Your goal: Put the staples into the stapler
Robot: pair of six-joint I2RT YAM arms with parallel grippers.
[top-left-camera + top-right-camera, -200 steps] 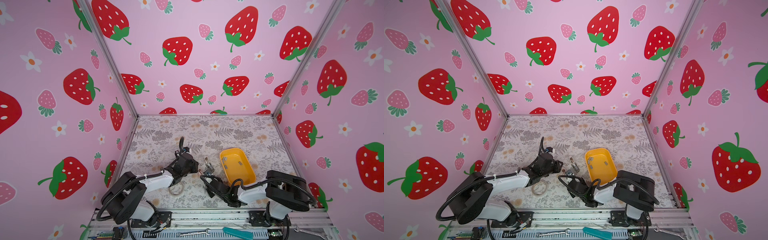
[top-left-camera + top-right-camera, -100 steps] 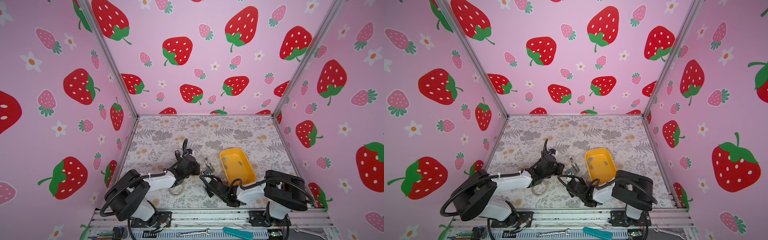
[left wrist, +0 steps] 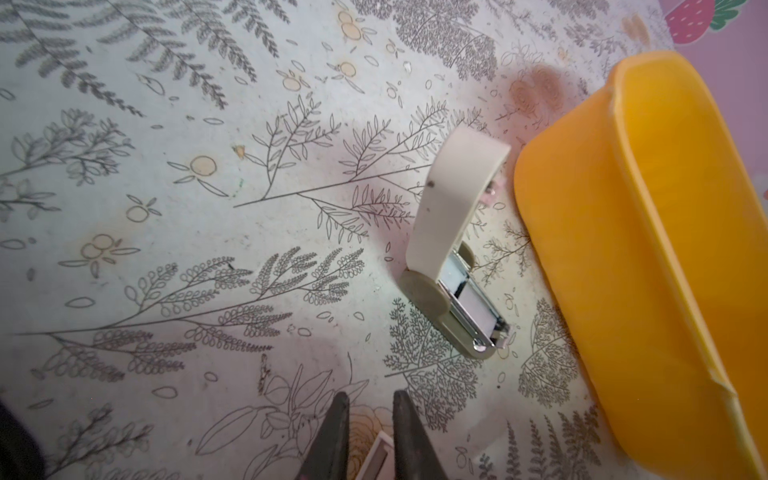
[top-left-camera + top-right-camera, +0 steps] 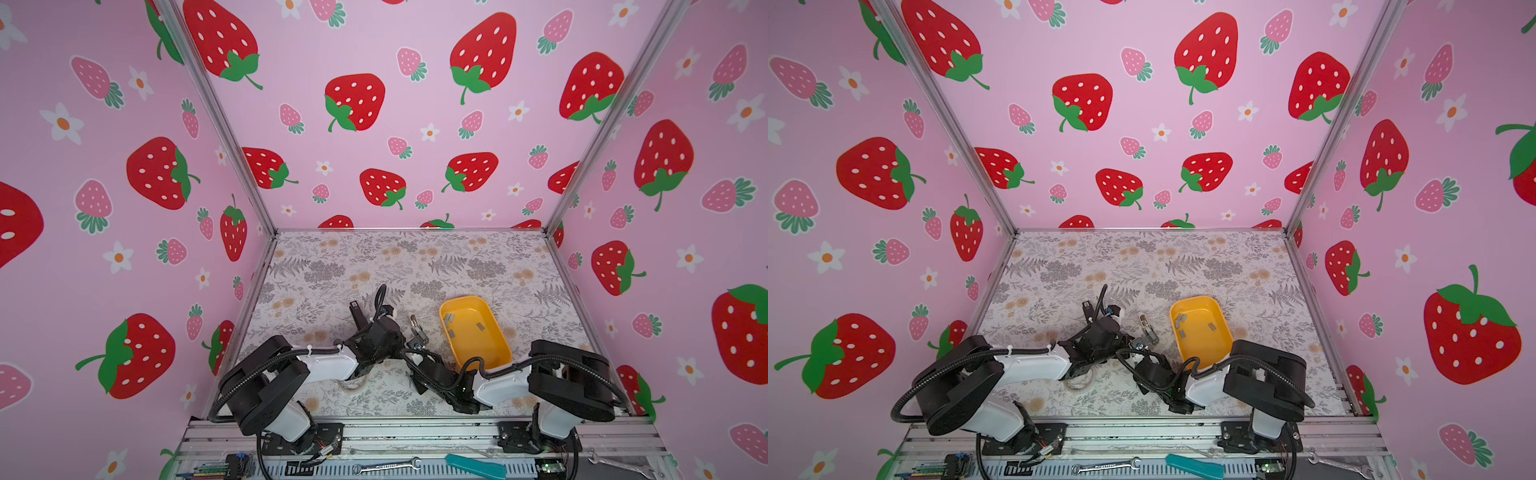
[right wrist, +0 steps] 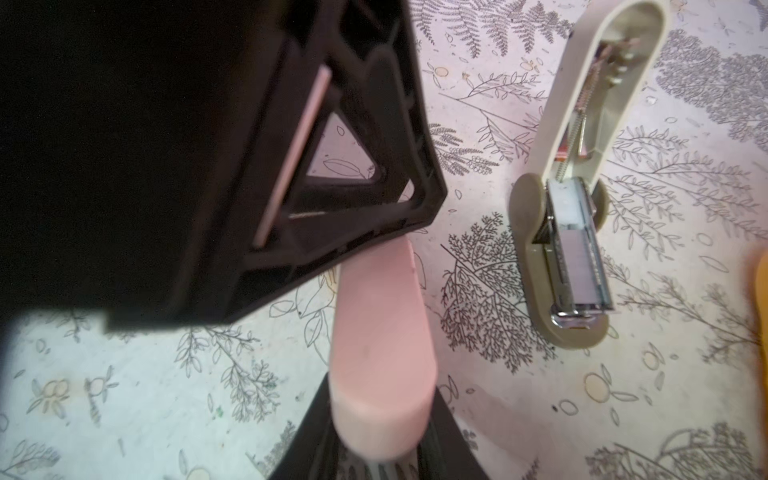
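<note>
A pink stapler (image 5: 382,332) is held by my right gripper (image 5: 380,419), shut on its near end. Its far end reaches under my left gripper (image 5: 249,166). The left gripper (image 3: 368,399) is shut on a small pale strip with a grey middle (image 3: 378,455), which looks like staples. A beige stapler (image 3: 453,232) (image 5: 582,208) (image 4: 417,326) (image 4: 1148,328) lies open on the table beside the grippers, a grey strip (image 5: 579,270) in its magazine. More staples (image 4: 449,319) (image 4: 1180,319) lie loose in the yellow tray (image 4: 494,357) (image 4: 1221,353) (image 3: 623,249).
A clear ring (image 4: 353,380) (image 4: 1077,384) lies on the floral mat under the left arm. A wrench (image 4: 386,467) and a teal tool (image 4: 473,463) rest on the front rail. Pink strawberry walls close in three sides.
The left gripper has edged a little toward the right gripper and its jaws have closed the last bit. The right arm and the pink stapler have not moved.
</note>
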